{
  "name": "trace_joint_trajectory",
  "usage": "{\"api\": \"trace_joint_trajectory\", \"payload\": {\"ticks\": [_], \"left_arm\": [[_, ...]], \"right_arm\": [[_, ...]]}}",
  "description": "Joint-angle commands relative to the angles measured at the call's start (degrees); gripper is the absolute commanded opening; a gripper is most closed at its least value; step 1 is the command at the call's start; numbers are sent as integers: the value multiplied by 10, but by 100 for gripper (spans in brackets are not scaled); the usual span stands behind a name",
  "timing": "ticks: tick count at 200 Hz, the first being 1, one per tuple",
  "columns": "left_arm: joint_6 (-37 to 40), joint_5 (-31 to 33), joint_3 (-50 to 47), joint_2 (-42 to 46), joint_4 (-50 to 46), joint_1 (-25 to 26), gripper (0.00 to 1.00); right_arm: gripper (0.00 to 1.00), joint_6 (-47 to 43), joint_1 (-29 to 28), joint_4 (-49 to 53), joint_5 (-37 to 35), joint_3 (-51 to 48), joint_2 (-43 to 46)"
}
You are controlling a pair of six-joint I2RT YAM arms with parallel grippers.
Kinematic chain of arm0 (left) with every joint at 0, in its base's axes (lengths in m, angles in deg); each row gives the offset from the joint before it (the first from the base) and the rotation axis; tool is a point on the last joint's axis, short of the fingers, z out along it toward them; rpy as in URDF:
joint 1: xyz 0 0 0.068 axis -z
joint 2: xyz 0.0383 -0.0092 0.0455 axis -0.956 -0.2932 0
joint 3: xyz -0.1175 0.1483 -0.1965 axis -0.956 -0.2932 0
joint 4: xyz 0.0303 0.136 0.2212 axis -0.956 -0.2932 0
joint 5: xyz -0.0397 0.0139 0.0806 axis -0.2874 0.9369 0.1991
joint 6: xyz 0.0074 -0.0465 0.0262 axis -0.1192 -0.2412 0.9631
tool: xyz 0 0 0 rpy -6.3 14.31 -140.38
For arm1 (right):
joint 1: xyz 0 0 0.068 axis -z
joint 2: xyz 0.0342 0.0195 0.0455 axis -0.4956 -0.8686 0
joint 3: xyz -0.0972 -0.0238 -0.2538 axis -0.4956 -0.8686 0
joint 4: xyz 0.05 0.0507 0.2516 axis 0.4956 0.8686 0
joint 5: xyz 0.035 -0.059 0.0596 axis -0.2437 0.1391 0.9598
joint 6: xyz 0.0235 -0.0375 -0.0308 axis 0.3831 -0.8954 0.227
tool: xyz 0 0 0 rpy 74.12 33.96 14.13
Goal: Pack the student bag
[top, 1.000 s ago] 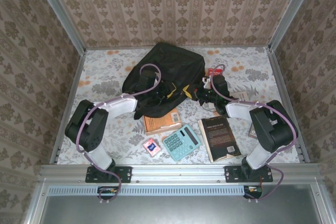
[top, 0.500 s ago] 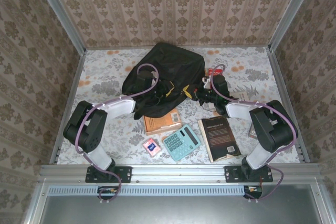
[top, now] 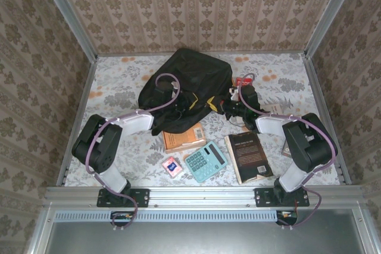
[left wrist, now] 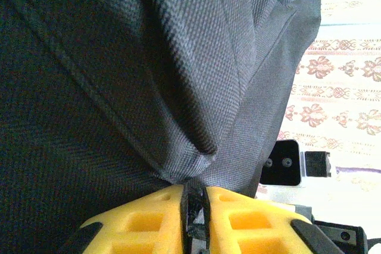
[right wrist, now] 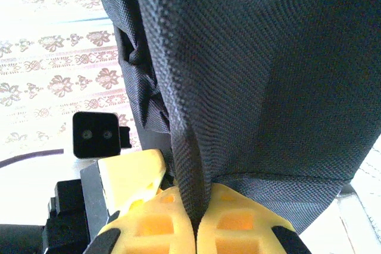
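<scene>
Shifting since a second ago: the left arm's forearm is easing leftward and its fingers are drawing together; everything else is lying as it was.

1. Student bag [top: 193,78], black, slumping at the middle of the table [top: 119,81] toward the far side, its near edge being gripped from both sides.
2. Left gripper [top: 182,103], jaws pinching a fold of bag fabric [left wrist: 119,87] between yellow fingers [left wrist: 238,218].
3. Right gripper [top: 222,106], jaws clenching tight on bag cloth [right wrist: 250,75].
4. Dark book [top: 249,157], lying outside the bag, near right.
5. Orange book [top: 183,137], lying just beside the bag's near edge, unpacked.
6. Teal calculator [top: 205,160], waiting between the books.
7. Small pink item [top: 171,166], waiting beside the calculator.

Judgement: packing is barely beginning. The bag's mouth is apparently being opened, and all four items are yet to go in.
</scene>
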Motion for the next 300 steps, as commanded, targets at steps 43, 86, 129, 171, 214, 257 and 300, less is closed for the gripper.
{"api": "trace_joint_trajectory", "payload": {"ticks": [43,86,129,171,214,257,300], "left_arm": [[-4,-6,-6,1,15,10,15],[-3,-4,-15,14,16,7,0],[13,3,-29,41,-10,1,0],[59,12,-35,86,-75,2,0],[97,19,-45,127,-130,2,0],[151,39,-55,171,-192,1,0],[203,62,-62,221,-243,-5,0]], "right_arm": [[0,10,-2,-47,20,-2,-5],[0,8,-1,-44,16,-2,-9],[0,-25,2,12,-17,-4,13],[0,-62,4,76,-45,0,29],[0,-81,6,108,-60,7,32],[0,-107,9,148,-65,21,35],[0,-162,20,242,-74,58,38]]}}
